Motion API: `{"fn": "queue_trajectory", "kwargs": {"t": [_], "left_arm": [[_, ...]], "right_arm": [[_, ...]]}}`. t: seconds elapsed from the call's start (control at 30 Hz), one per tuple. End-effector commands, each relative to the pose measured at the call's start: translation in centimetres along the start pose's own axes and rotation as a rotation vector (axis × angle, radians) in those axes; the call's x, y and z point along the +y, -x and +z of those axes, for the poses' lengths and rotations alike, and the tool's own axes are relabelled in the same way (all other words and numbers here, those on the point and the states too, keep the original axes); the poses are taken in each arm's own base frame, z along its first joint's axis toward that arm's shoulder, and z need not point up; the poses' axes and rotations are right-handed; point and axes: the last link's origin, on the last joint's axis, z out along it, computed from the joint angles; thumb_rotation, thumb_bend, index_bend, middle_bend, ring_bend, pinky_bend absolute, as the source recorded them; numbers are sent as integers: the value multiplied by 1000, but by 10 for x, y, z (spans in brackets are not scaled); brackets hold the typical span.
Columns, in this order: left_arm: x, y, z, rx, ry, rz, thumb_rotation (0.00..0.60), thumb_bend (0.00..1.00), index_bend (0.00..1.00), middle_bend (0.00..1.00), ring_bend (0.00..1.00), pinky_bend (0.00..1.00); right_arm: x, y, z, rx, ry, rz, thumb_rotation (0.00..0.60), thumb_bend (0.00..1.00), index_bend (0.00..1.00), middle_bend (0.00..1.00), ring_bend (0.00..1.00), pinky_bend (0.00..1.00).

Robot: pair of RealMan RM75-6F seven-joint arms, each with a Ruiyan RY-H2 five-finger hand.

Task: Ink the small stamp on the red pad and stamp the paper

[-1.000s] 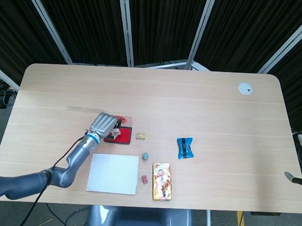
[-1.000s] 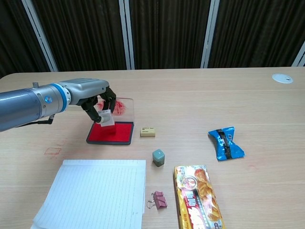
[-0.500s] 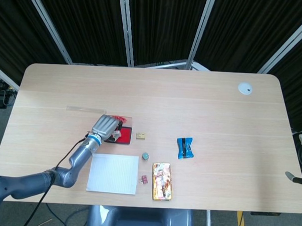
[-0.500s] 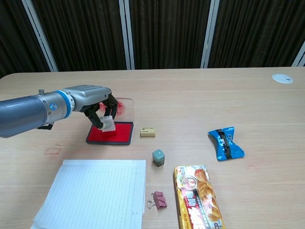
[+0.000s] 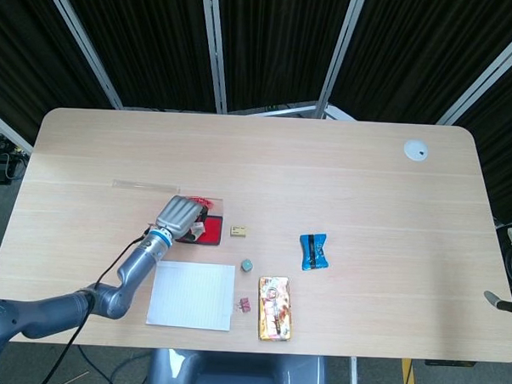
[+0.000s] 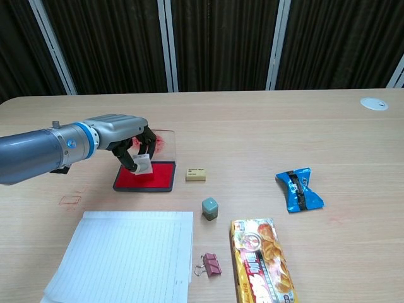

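Black curtains with pale metal struts behind, a light wood counter [image 6: 265, 120] in front of me. My left hand [image 6: 123, 136] is over the red pad [image 6: 154, 178], fingers curled down and pinching the small stamp [image 6: 142, 165], a pale little block. The stamp's bottom sits right at the pad's surface near its back edge; I can't tell for sure that it touches. Just behind the hand lies a clear lid [image 6: 165, 140] smeared red. Toward me from the hand is the lined paper [image 6: 126, 259], bare of any mark. To the hand's right, a tan eraser [image 6: 196, 174], then a grey-green block [image 6: 209, 208], a pink clip [image 6: 210, 264], a snack pack [image 6: 262, 260] and, farther right, a blue wrapper [image 6: 299, 189]. My right hand shows only in part, at the far right edge of the head view.
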Motion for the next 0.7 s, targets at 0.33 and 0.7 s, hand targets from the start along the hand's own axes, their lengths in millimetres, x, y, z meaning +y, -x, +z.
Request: {"fn": "queue_trajectory", "kwargs": {"t": [0.33, 0.7], "left_arm": [[-1, 1, 0, -3, -9, 0, 600, 405, 569, 552, 857, 919], [0, -17, -4, 44, 4, -35, 600, 404, 573, 553, 857, 919]], "right_arm": [[1, 0, 0, -2, 2, 1, 600, 0, 0, 0, 0, 0], [1, 1, 0, -8, 3, 0, 600, 0, 0, 0, 0, 0]]}}
